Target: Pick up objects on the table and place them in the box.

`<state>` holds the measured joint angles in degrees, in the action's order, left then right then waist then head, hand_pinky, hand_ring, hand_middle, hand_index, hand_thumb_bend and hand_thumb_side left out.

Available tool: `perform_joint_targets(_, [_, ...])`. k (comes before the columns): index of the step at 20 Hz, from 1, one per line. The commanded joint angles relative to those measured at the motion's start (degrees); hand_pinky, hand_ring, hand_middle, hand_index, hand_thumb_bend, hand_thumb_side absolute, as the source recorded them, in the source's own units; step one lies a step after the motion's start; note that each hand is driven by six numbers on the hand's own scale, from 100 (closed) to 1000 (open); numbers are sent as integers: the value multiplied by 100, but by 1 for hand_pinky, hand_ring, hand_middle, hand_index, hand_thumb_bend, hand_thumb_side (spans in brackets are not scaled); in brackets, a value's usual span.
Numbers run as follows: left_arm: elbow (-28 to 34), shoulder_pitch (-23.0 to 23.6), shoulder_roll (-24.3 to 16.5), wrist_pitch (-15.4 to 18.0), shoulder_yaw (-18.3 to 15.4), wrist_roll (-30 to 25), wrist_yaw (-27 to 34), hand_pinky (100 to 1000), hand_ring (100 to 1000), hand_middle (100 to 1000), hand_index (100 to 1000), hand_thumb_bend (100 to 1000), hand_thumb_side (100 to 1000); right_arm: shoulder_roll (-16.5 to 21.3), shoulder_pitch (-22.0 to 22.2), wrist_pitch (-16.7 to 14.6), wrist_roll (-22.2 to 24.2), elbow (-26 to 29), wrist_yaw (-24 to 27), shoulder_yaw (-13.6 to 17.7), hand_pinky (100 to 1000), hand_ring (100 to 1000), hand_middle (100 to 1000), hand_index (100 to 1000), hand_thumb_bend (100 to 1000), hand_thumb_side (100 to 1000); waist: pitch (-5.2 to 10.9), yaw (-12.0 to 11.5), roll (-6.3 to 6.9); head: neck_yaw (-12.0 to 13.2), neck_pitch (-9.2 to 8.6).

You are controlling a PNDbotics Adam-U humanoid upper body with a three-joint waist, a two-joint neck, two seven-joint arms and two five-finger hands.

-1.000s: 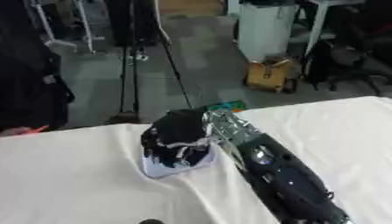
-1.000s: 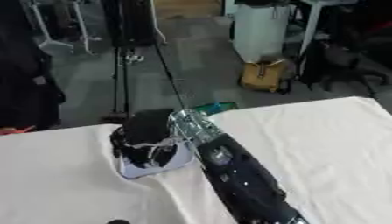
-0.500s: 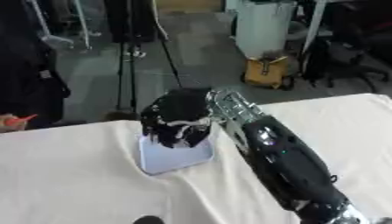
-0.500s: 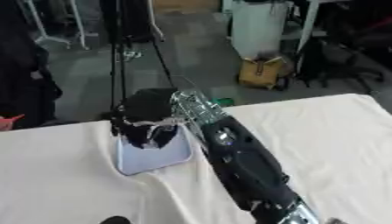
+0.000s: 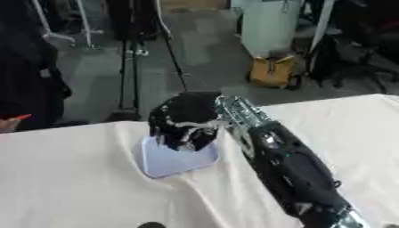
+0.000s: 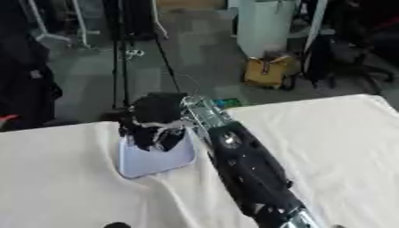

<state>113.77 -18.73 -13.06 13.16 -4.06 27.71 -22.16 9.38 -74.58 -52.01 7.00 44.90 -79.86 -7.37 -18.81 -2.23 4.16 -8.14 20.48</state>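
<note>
I've got the right robot hand [image 5: 185, 127] over the box [image 5: 177, 156] at the desk's [image 5: 70, 178] far edge, fingers curled, can't tell if holding anything; progress unclear.

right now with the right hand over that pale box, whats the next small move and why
Probably lower the right hand a little toward the pale box and only then let go. The hand hangs above the box's far edge on the white cloth, fingers curled downward; whether they hold anything cannot be made out, so a low release seems safest.
</note>
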Motion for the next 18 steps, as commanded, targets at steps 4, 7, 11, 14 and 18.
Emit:
perform_joint_targets(4, [82,-171,-88,46,33,-30,5,1000,1000,1000,903,100,1000,137,-167,5,-316,-129,-236,317,100,171,267,271,100,100,2,-123,-2,-140,-171])
perform_joint_targets(7, [82,-229,-83,62,51,-45,15,1000,1000,1000,903,100,1000,173,-179,20,-464,-207,-350,385,100,170,267,271,100,100,-65,-208,-17,-234,-227])
perform_joint_targets(11, [82,-299,-64,90,75,-63,28,1000,1000,1000,904,100,1000,294,-211,101,-677,-279,-639,472,100,171,266,270,100,100,-180,-336,-39,-389,-337])
perform_joint_targets(14, [82,-355,-45,115,86,-64,33,1000,1000,1000,904,100,1000,350,-212,169,-863,-351,-853,529,100,171,266,271,100,100,-250,-409,-62,-477,-402])
perform_joint_targets(18, [82,-424,-14,159,100,-64,35,1000,1000,1000,904,100,1000,442,-194,249,-1133,-420,-1070,602,100,171,266,270,100,100,-342,-536,-81,-612,-448])
